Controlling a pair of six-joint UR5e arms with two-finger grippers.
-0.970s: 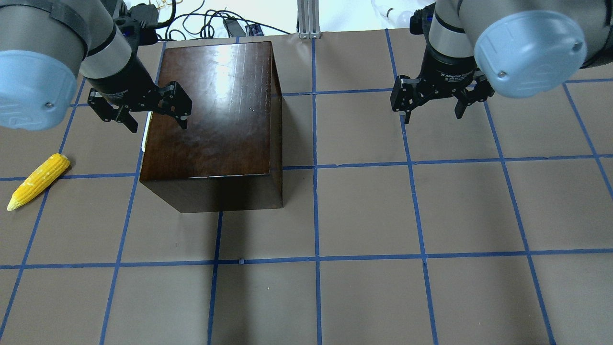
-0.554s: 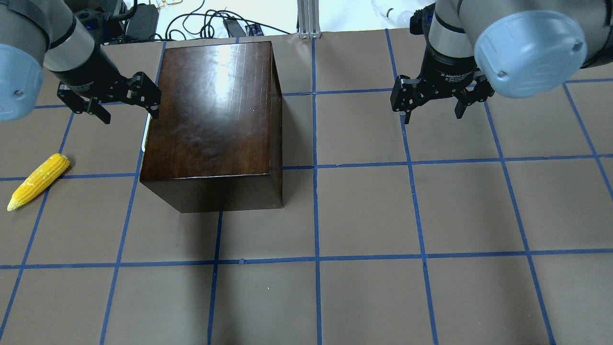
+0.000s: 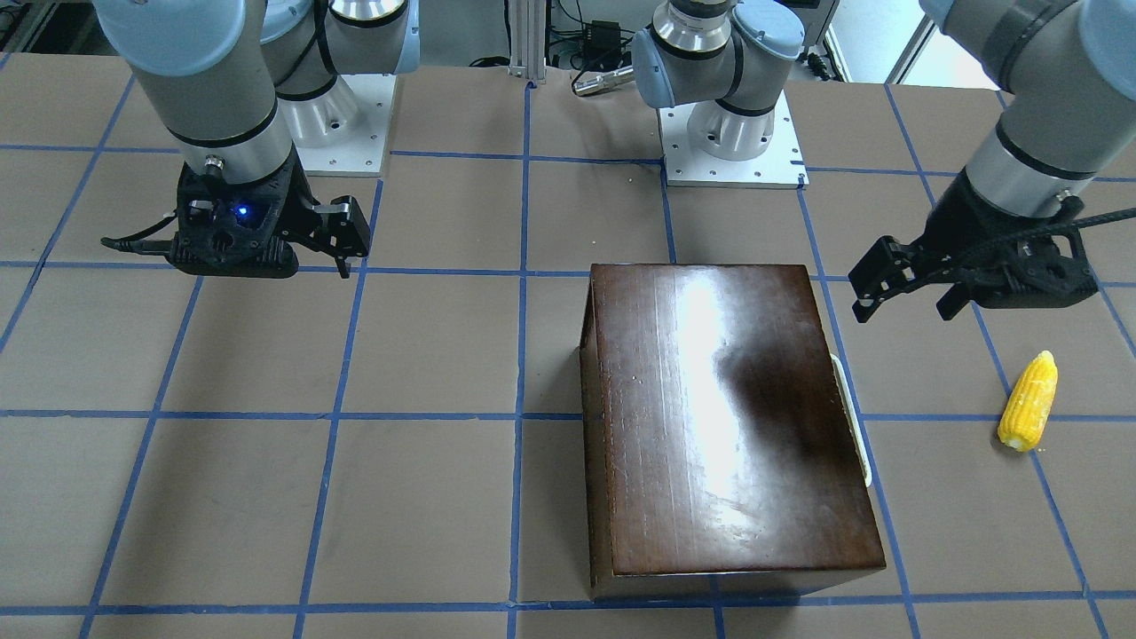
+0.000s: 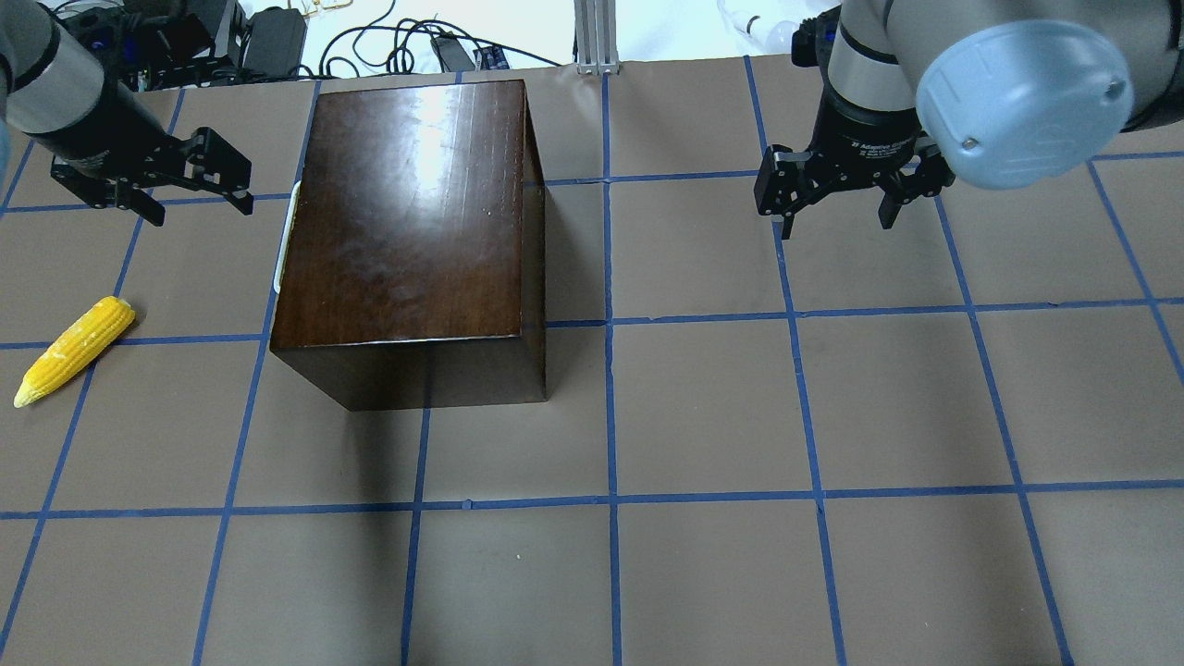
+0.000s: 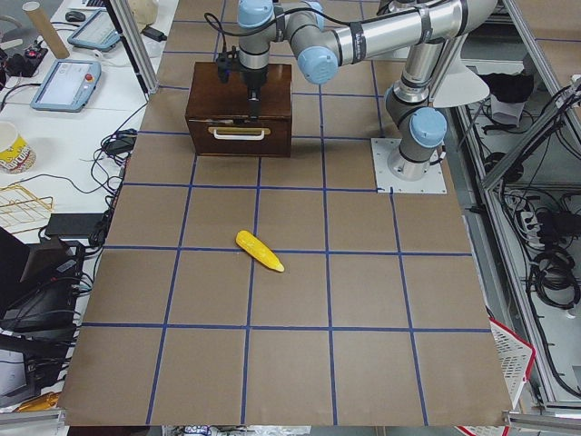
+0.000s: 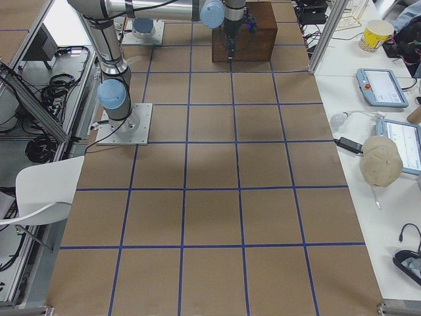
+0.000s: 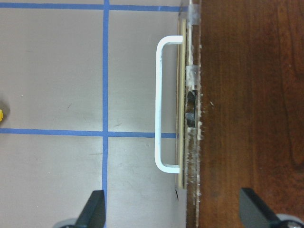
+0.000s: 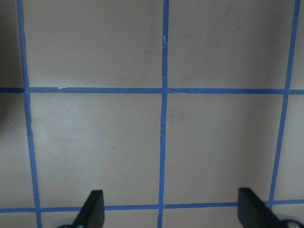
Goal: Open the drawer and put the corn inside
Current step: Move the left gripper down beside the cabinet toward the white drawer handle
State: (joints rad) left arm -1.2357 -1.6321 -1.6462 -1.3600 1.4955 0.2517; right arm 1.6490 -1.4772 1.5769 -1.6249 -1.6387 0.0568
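The dark-brown wooden box (image 4: 407, 222) stands left of centre. Its drawer (image 5: 238, 134) is shut; the front panel with a white handle (image 4: 286, 236) faces the table's left end. The handle also shows in the left wrist view (image 7: 160, 104), beside the chipped panel edge. My left gripper (image 4: 197, 208) is open and empty, in the air just left of the box, above the handle side. The yellow corn (image 4: 74, 350) lies on the table nearer and left of that gripper, apart from it. My right gripper (image 4: 834, 225) is open and empty over bare table at the far right.
The table (image 4: 703, 416) is brown paper with a blue tape grid. Cables and a metal post (image 4: 597, 37) sit past the far edge. The robot bases (image 3: 728, 133) stand behind the box in the front-facing view.
My left gripper has moved left, from over the box's top edge to the air left of the box. The right arm, box and corn have not moved.
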